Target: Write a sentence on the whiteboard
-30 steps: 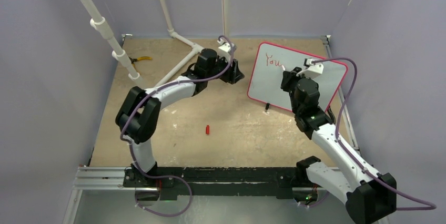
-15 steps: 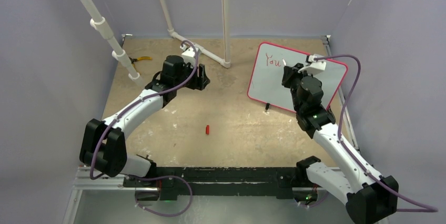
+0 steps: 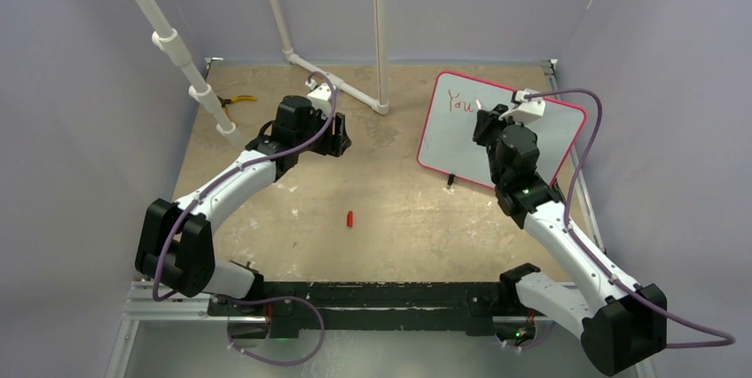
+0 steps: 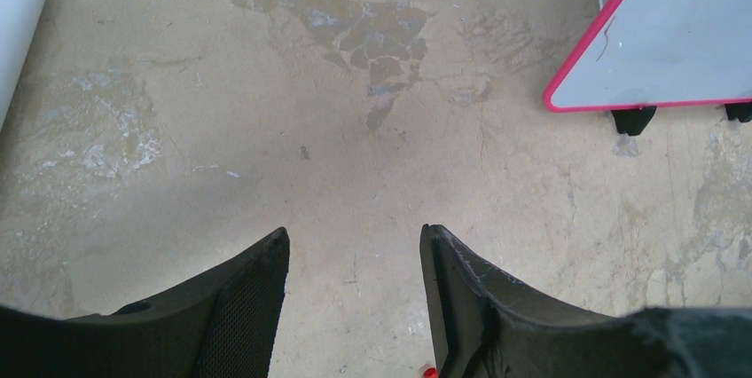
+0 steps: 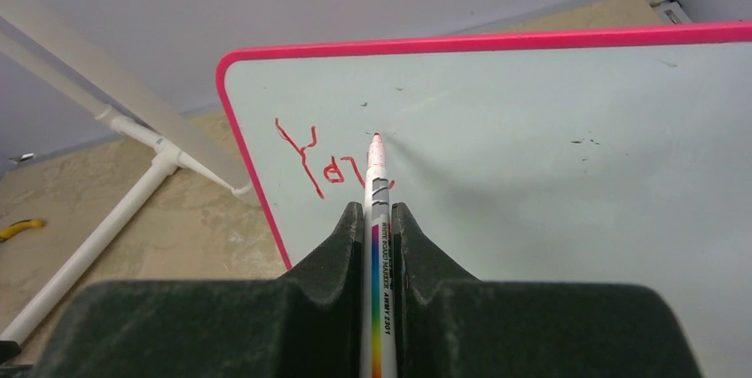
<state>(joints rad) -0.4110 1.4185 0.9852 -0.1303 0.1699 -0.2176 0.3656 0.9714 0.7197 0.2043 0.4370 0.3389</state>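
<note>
The whiteboard [image 3: 550, 134], white with a pink-red frame, stands tilted at the right back; it also shows in the right wrist view [image 5: 550, 156] and the left wrist view [image 4: 674, 32]. The sentence [image 3: 461, 101] reads "You" in red near its top left corner, also in the right wrist view [image 5: 324, 161]. My right gripper [image 5: 379, 211] is shut on the white marker [image 5: 376, 218], whose red tip is at the board just right of the lettering. My left gripper [image 4: 353, 240] is open and empty above the tabletop, left of the board.
A small red cap [image 3: 349, 217] lies mid-table and shows by my left gripper's right finger [image 4: 429, 372]. White PVC pipes [image 3: 332, 81] run along the back and left. Yellow-handled pliers [image 3: 236, 99] lie at the back left.
My left arm has swung back left, away from the whiteboard, and settled over the table's left middle. My right gripper still holds the marker slightly right of "You".
</note>
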